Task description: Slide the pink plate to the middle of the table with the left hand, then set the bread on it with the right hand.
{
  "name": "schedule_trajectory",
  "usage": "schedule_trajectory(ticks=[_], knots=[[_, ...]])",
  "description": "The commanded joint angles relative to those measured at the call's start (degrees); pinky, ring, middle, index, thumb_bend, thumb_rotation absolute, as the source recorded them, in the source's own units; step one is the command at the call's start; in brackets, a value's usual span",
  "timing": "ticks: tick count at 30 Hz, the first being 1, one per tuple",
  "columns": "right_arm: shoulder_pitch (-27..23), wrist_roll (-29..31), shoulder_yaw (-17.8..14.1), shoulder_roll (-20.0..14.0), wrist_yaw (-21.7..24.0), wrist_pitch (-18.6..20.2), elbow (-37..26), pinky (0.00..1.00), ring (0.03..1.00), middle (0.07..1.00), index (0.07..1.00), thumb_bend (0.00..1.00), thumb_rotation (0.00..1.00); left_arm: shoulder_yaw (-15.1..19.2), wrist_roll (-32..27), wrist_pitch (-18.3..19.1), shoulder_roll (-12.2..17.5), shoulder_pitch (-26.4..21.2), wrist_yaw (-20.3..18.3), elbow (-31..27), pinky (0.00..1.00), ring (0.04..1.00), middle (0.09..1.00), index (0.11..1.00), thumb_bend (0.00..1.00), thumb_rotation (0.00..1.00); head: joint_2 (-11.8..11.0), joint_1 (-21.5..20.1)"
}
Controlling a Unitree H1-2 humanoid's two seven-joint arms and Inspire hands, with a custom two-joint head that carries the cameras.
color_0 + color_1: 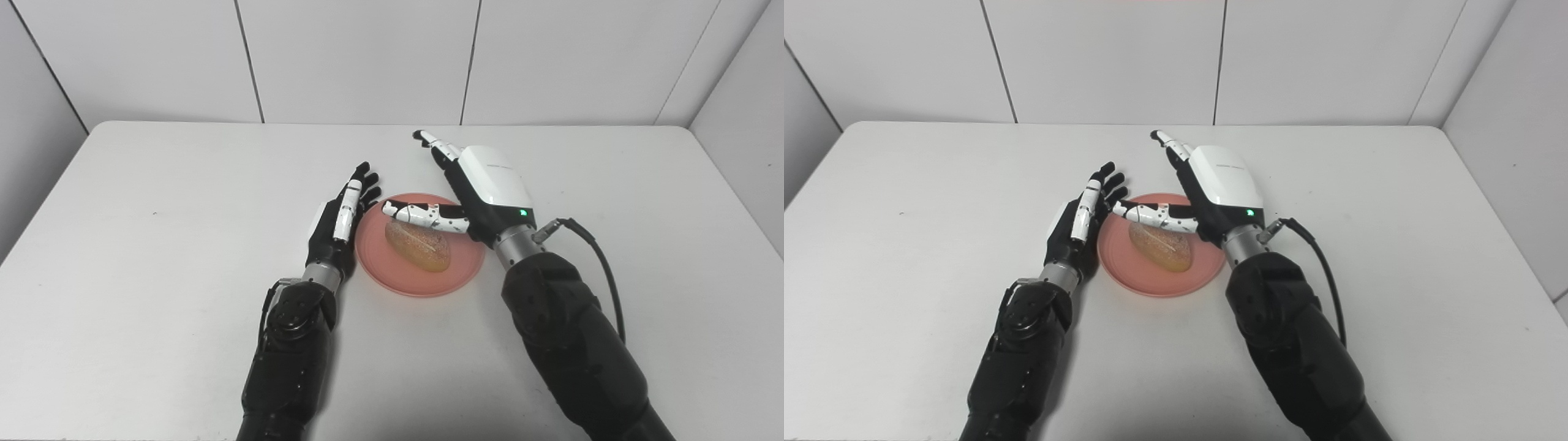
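Observation:
The pink plate (392,272) lies near the middle of the white table, and a golden bread roll (419,246) rests on it. My left hand (343,217) stands edge-up against the plate's left rim, fingers straight and apart, holding nothing. My right hand (474,190) hovers over the plate's right side, open, fingers pointing away toward the wall. Its thumb (422,215) stretches left just above the bread's far end; I cannot tell whether it touches the roll.
The white table (153,245) runs to a tiled wall at the back and to side walls left and right. A black cable (603,263) loops off my right wrist over the table's right part.

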Motion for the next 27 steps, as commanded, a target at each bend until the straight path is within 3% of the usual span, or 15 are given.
schedule_trajectory(ticks=[1,9,15,21,27], knots=[[-0.86,0.29,-2.05,0.19,-0.27,0.42,-3.19,0.72,0.842,0.895,0.937,0.88,0.94,-0.79,1.02,1.25,-0.06,-0.12,-0.36,1.15,0.93,0.936,0.951,0.946,0.34,1.0,-0.1,0.02],[4.87,3.34,-8.01,0.98,-2.15,-0.59,-4.81,0.72,0.854,0.925,0.957,0.88,1.0,-0.5,1.3,0.53,0.27,1.08,-0.54,-0.39,0.93,0.943,0.957,0.95,0.33,1.0,-0.23,-0.16],[10.71,6.12,-9.2,3.04,-5.93,-2.6,-4.27,0.75,0.874,0.943,0.957,0.84,1.0,-0.14,1.22,1.57,0.35,3.11,-0.17,-4.13,0.95,0.955,0.965,0.958,0.32,1.0,-0.46,-0.34],[15.77,14.25,-10.34,5.66,-12.42,-10.83,-0.38,0.85,0.946,0.981,0.976,0.72,1.0,-0.37,2.24,-0.01,1.33,5.96,-0.04,-8.1,0.96,0.971,0.984,0.981,0.34,1.0,-0.44,-0.81],[18.84,26.34,-13.62,11.37,-17.36,-17.96,4.63,0.91,0.958,0.973,0.962,0.67,1.0,0.05,1.25,1.18,1.53,8.54,-0.03,-12.32,0.98,0.985,0.996,0.993,0.35,1.0,-0.08,-0.81]])
